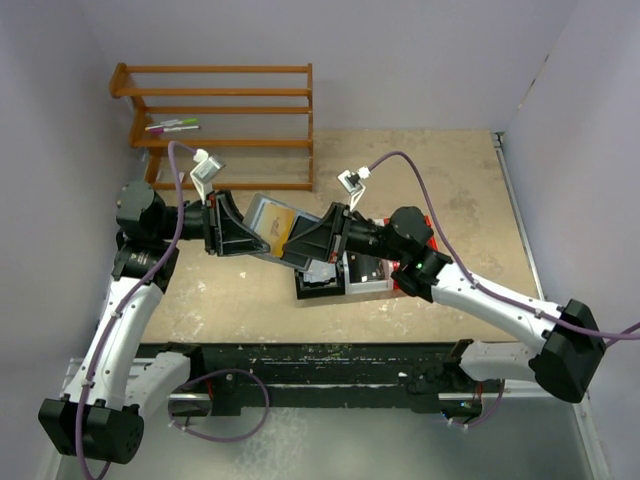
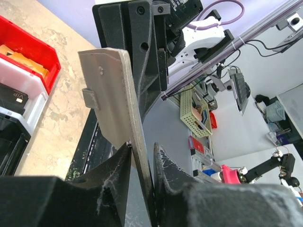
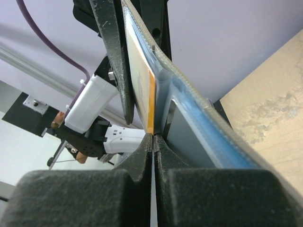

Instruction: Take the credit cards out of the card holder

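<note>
**So, we were mid-pull on the tan-gold card**

Right up close, the right gripper (image 3: 152,142) had its fingertips pinched tight on the exposed edge of the tan-gold card (image 3: 142,90). Most of the card sat tucked in the pocket of the card holder (image 3: 199,118). The left gripper (image 2: 142,163) was clamped on the holder's other end, gripping it edge-on. Between them the two arms had it lifted off the table (image 1: 450,190).

A bit further out, the black bin (image 2: 9,146), white bin (image 2: 28,94) and red bin (image 2: 33,47) sat in a row. A black card (image 2: 12,98) lay in the white one, so we figured part of the job was done.

Next move, as we read it: the left gripper holds firm while the right lets go briefly and grips the card again. Any twist and the card could bend, or the holder could slip.

Way at the back stood the wooden rack (image 1: 220,120) with some markers (image 1: 172,126) on it, well out of the way.
</note>
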`<state>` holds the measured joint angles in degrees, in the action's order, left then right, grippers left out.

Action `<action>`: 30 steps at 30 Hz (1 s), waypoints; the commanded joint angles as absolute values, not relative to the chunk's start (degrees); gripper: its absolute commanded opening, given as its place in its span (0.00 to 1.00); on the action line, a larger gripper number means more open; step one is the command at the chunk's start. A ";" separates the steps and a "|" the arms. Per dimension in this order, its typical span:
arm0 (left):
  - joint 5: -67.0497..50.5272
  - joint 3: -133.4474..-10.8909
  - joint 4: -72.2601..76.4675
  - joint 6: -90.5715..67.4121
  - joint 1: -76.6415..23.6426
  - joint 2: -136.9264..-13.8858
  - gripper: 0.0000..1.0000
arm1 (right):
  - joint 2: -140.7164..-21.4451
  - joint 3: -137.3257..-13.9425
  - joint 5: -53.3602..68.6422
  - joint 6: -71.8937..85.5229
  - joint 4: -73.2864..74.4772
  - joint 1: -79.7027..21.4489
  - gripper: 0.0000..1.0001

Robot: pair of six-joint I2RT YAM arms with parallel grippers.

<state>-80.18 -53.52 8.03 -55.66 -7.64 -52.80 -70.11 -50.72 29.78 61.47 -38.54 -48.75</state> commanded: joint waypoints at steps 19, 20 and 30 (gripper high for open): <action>-81.46 -54.43 12.13 -57.72 -8.26 -51.62 0.14 | -71.44 -55.11 29.68 62.75 -42.61 -46.08 0.41; -81.52 -54.48 12.13 -57.69 -8.26 -51.64 0.14 | -71.96 -55.45 29.90 63.03 -42.83 -46.06 0.39; -81.56 -55.56 9.47 -55.90 -8.26 -51.11 0.15 | -72.28 -51.96 30.24 64.61 -46.14 -46.05 0.00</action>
